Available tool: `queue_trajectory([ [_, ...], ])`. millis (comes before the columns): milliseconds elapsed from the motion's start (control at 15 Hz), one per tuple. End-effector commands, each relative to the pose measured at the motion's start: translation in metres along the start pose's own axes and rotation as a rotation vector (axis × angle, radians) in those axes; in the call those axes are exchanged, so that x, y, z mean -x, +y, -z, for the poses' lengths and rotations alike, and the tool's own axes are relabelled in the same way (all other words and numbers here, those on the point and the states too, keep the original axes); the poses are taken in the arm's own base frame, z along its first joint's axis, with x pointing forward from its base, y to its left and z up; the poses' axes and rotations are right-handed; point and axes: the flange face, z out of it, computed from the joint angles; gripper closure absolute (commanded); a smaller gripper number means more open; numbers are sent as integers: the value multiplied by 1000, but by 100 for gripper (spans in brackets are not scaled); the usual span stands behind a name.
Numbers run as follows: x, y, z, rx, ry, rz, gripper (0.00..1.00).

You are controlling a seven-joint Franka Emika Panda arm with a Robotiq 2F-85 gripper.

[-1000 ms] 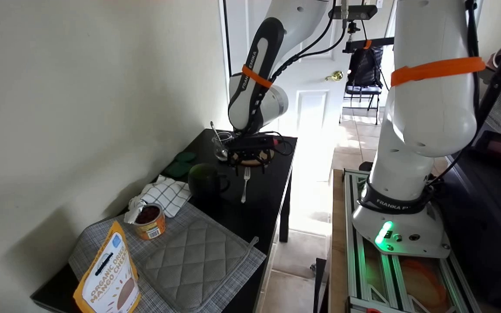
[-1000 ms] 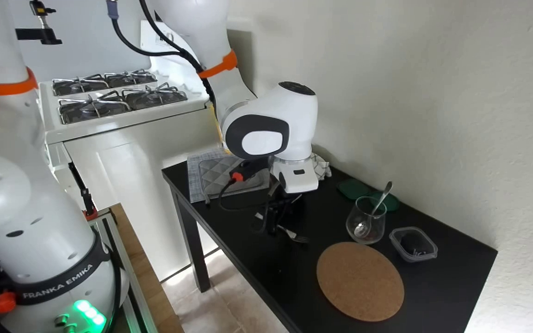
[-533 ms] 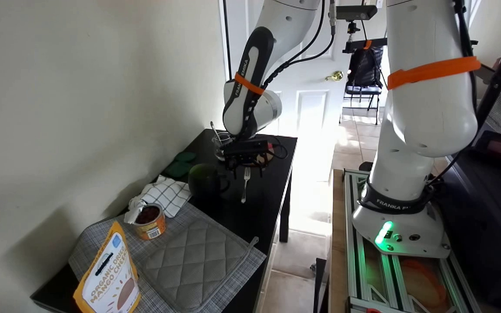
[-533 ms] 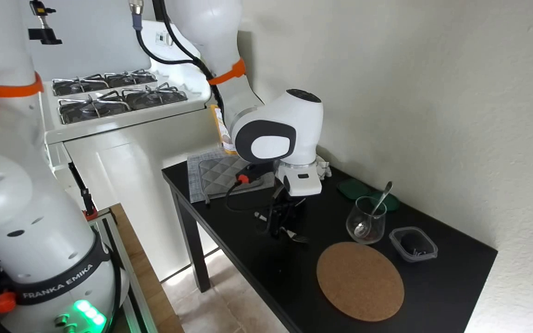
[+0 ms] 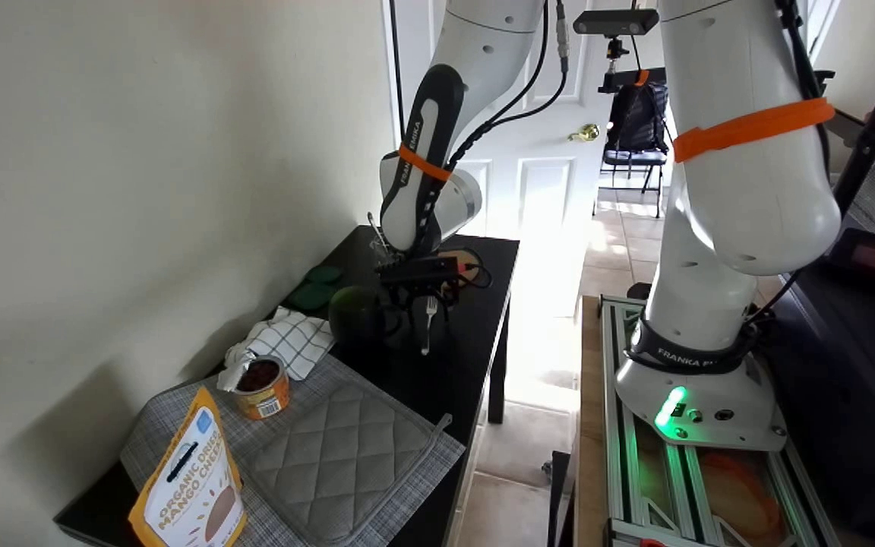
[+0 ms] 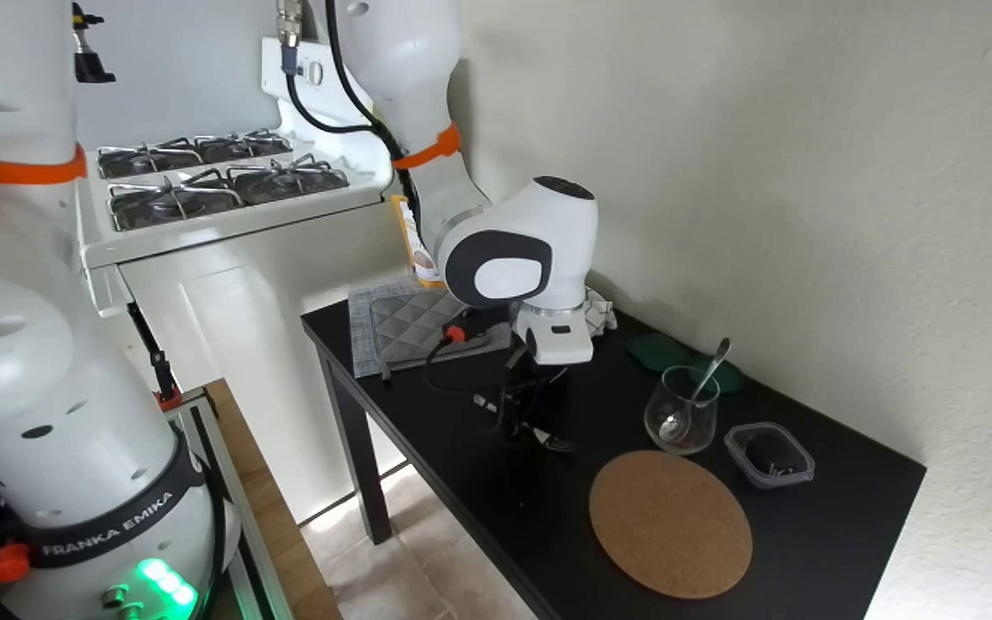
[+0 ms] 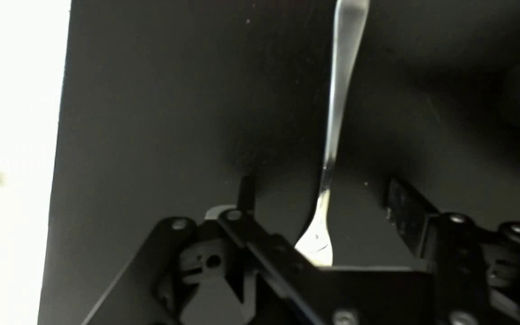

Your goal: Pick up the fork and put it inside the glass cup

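Observation:
The fork (image 7: 339, 85) is a slim silver utensil lying flat on the black table. It also shows in both exterior views (image 5: 427, 334) (image 6: 553, 443). My gripper (image 7: 320, 180) is open, with one finger on each side of the fork's neck and gaps on both sides. The tines are hidden behind the gripper in the wrist view. In an exterior view the gripper (image 5: 429, 316) is low over the fork. The glass cup (image 6: 668, 422) is clear, stands upright and has a spoon (image 6: 709, 372) leaning in it. The arm partly hides it in an exterior view (image 5: 377, 247).
A dark green mug (image 5: 354, 317) stands beside the gripper. A round tan disc (image 6: 671, 525), a clear plastic container (image 6: 769, 456) and green lids (image 6: 658, 351) lie near the glass cup. A checked cloth (image 5: 293, 342), an opened tub (image 5: 263, 387) and a grey pot holder (image 5: 346, 463) are farther along.
My gripper has moved lower and, in an exterior view, slightly left, so its fingers now stand on both sides of the fork. The fork and glass cup have not moved.

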Motion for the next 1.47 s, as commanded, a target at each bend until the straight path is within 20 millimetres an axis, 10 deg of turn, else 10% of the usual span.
queue_trajectory([
  [0, 2, -10, -12, 26, 15, -62, 49],
  [533, -3, -13, -9, 56, 14, -98, 100],
  [800, -4, -7, -2, 68, 31, -74, 97],
  [1400, -42, 89, 82, -247, -13, -104, 98],
])
